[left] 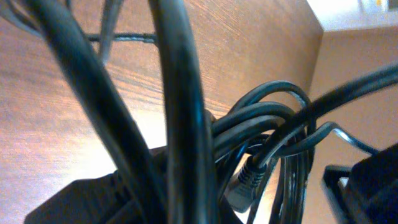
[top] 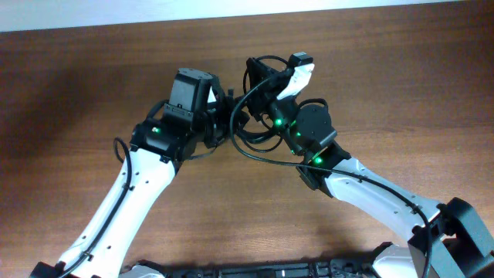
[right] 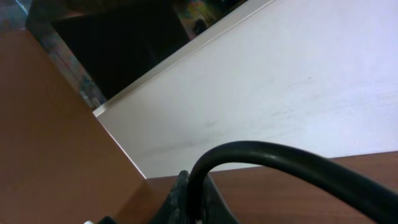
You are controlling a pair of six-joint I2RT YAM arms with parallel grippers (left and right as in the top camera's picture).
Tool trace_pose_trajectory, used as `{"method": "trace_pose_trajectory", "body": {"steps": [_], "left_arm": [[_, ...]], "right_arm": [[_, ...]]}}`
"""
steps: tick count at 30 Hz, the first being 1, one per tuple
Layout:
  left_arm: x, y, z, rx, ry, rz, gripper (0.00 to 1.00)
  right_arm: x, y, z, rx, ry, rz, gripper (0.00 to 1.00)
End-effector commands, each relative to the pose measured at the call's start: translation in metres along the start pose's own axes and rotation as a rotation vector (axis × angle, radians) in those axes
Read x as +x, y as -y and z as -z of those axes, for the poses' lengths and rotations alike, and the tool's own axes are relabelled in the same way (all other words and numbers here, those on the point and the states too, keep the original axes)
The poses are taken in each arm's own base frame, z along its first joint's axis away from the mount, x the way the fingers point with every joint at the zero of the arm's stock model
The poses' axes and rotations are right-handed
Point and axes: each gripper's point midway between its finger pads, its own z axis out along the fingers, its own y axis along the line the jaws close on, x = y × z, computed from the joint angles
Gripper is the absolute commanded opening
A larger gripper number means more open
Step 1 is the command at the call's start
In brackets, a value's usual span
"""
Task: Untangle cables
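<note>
Cables (top: pixel 245 127) sit in a dark knot near the middle of the wooden table (top: pixel 93 85) in the overhead view, right where your two arms meet. The left gripper (top: pixel 222 116) reaches into the knot from the left and the right gripper (top: pixel 261 81) points toward the far side, above and beyond it. Only the left one is at the tangle, and you cannot tell from above whether either pair of fingers is apart or pressed together. One thin loop (top: pixel 266 158) hangs out of the bundle toward the near edge and curves under the right arm.

On the left wrist camera, the cables (left: pixel 261 124) fill your view. Two thick-looking strands cross close to the lens, blurred. Behind them several loops lie stacked together over the wood (left: pixel 68 118). A small ribbed plug (left: pixel 245 183) pokes out low in the bundle, pointing down. You get no clear sight of the fingers here, so their state remains unknown.

On the right wrist camera, a single black cord (right: pixel 280 155) arches across the bottom of your view, with a pale surface (right: pixel 298 74) behind it. This gripper's fingers do not show clearly either.
</note>
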Motion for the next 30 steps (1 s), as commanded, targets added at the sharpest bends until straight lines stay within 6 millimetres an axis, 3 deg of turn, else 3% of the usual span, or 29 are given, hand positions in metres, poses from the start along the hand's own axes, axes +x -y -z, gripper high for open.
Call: {"method": "trace_pose_trajectory", "body": {"steps": [1, 3, 6, 9, 10, 11, 14, 17, 19, 23, 26, 28, 30], "left_arm": [[-0.02, 0.0, 0.011, 0.034, 0.032, 0.18, 0.0], [-0.038, -0.011, 0.019, 0.033, 0.069, 0.227, 0.0], [-0.064, -0.022, 0.031, 0.045, 0.134, 0.26, 0.0], [-0.073, 0.002, 0.035, 0.151, 0.144, 0.095, 0.0], [-0.076, 0.005, 0.036, 0.164, 0.156, 0.086, 0.0], [-0.076, 0.006, 0.036, 0.166, 0.159, 0.084, 0.0], [-0.081, 0.002, 0.037, 0.147, 0.184, 0.089, 0.0], [-0.086, -0.006, 0.037, 0.106, 0.221, 0.118, 0.0], [-0.094, -0.014, 0.04, 0.093, 0.252, 0.191, 0.0], [-0.112, -0.057, 0.056, 0.036, 0.306, 0.564, 0.0], [-0.105, -0.078, 0.059, 0.007, 0.291, 0.889, 0.0], [-0.097, -0.076, 0.056, 0.013, 0.245, 0.953, 0.0], [-0.085, -0.064, 0.054, 0.045, 0.15, 0.955, 0.0]], "right_arm": [[0.005, 0.004, -0.002, 0.031, -0.023, 0.025, 0.04], [0.017, 0.008, -0.001, 0.042, -0.079, 0.04, 0.04], [0.044, -0.013, 0.003, -0.101, -0.211, 0.113, 0.04], [0.079, -0.016, 0.014, -0.159, -0.38, 0.099, 0.04], [0.094, -0.013, 0.021, -0.158, -0.455, 0.092, 0.08], [0.104, -0.009, 0.026, -0.146, -0.504, 0.087, 0.16], [0.112, -0.001, 0.03, -0.118, -0.545, 0.084, 0.89], [0.104, -0.004, 0.034, -0.189, -0.565, 0.057, 0.91], [0.109, -0.01, 0.044, -0.274, -0.636, 0.019, 0.91], [0.123, -0.032, 0.07, -0.456, -0.766, -0.024, 0.92], [0.15, -0.026, 0.09, -0.453, -0.877, 0.042, 0.92], [0.162, -0.023, 0.092, -0.439, -0.886, 0.128, 0.92], [0.169, -0.007, 0.079, -0.301, -0.843, 0.226, 0.92]]}}
